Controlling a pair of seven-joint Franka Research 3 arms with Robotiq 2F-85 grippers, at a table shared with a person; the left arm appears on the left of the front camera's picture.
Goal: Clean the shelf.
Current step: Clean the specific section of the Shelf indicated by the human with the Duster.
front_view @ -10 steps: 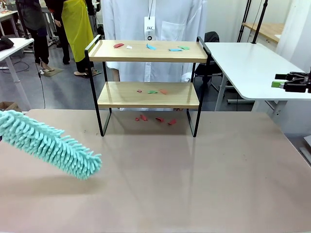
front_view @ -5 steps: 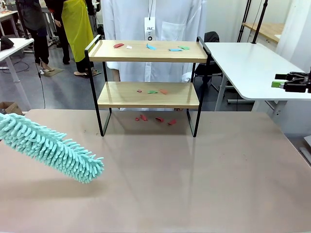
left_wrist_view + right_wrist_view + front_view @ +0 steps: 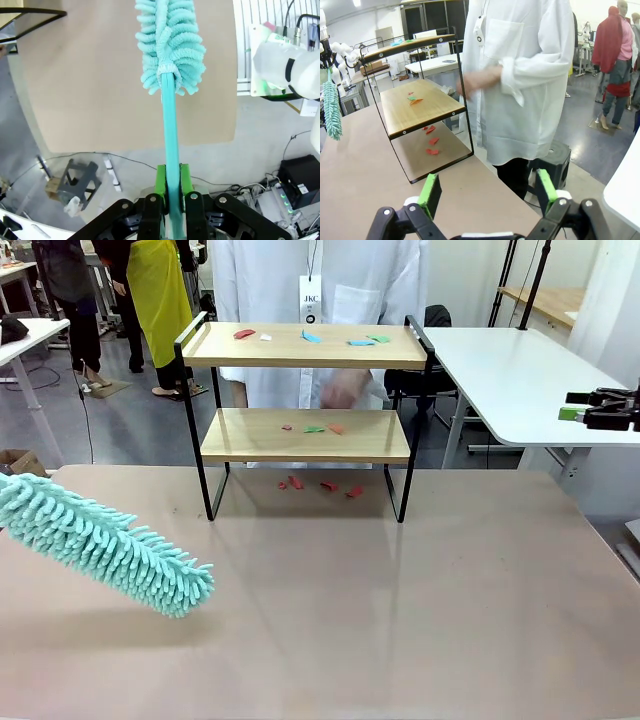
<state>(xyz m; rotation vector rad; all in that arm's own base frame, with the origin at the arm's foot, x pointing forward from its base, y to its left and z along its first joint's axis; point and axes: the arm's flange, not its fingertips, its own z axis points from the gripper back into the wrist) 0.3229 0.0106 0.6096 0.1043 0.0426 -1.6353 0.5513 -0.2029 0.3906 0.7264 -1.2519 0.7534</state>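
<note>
The shelf (image 3: 300, 358) stands at the far middle of the counter (image 3: 420, 600), directly in front of a person in a white coat (image 3: 360, 280). Small coloured scraps (image 3: 311, 337) lie on its top board, with more on the lower board and on the counter beneath it. The left jaws are clamped on the handle of a teal duster (image 3: 110, 545) — its fluffy head hangs over the counter's near left, well apart from the shelf. The right jaws stand wide apart with nothing between them — off at the far right.
</note>
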